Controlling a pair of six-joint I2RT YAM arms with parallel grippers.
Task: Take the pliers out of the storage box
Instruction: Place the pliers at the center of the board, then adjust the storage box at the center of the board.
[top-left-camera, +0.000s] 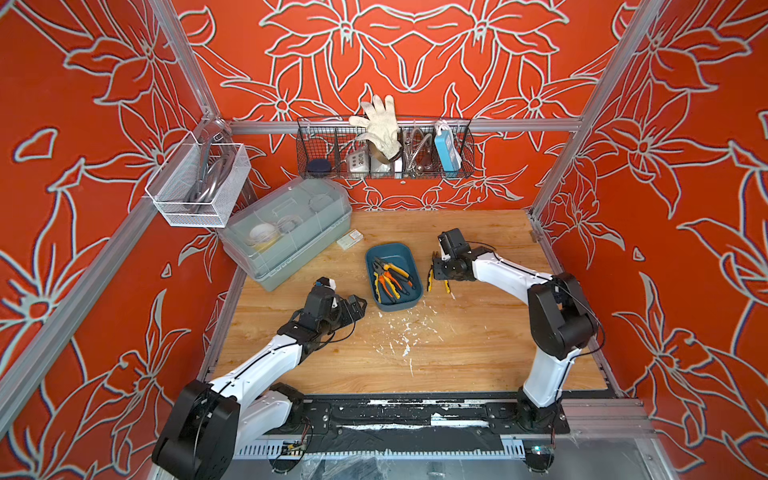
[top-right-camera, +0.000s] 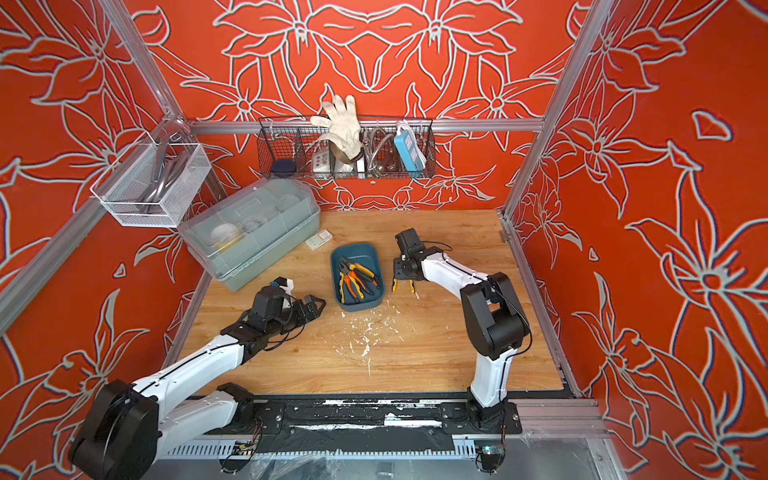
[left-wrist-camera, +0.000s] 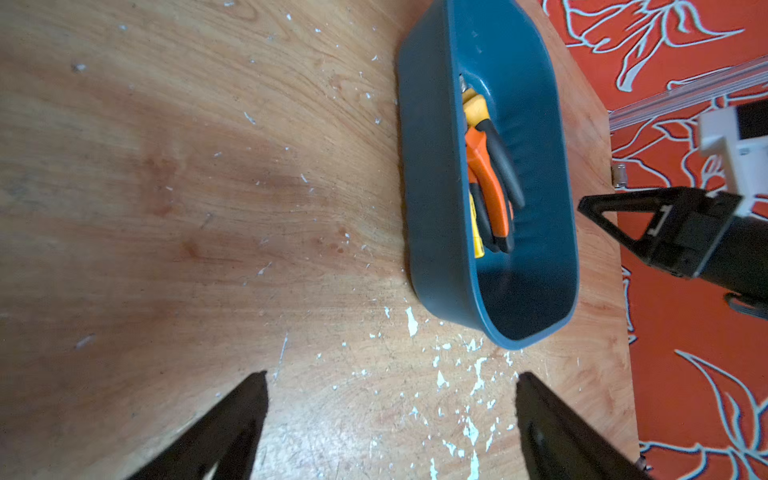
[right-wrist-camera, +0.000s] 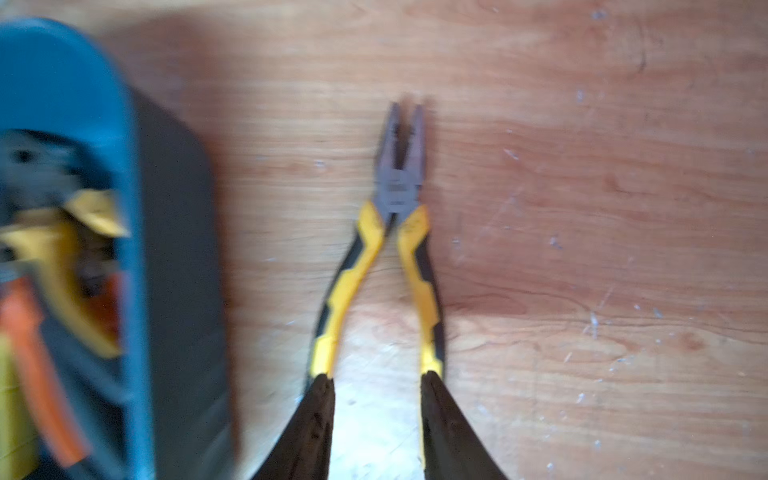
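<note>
White mesh basket (top-left-camera: 199, 183): hangs on the left rail, metal parts inside
Grey lidded container (top-left-camera: 286, 232): translucent, at the table's far left corner; no writing legible on it
Small carton (top-left-camera: 350, 240): lies flat between the container and the storage box; its printed label is too small to read
Left end effector (top-left-camera: 358, 306): fingers spread wide, holding nothing, above the table just left of the storage box; the left wrist view (left-wrist-camera: 390, 415) shows only bare wood between them
Black wire basket (top-left-camera: 384, 149): on the back rail, holds a white glove (top-left-camera: 380, 122) and a blue power strip (top-left-camera: 446, 151)
Storage box (top-left-camera: 390, 252): dark teal, mid-table
Pliers in the box (top-left-camera: 392, 279): overlapping, orange-and-black and yellow-and-black handles
Yellow-handled pliers (right-wrist-camera: 397, 232): outside the box, just to its right, on the table (top-left-camera: 478, 340), handles splayed; no brand mark legible
Right end effector (right-wrist-camera: 376, 380): fingers partly apart, each tip above one handle end; not gripping
</note>
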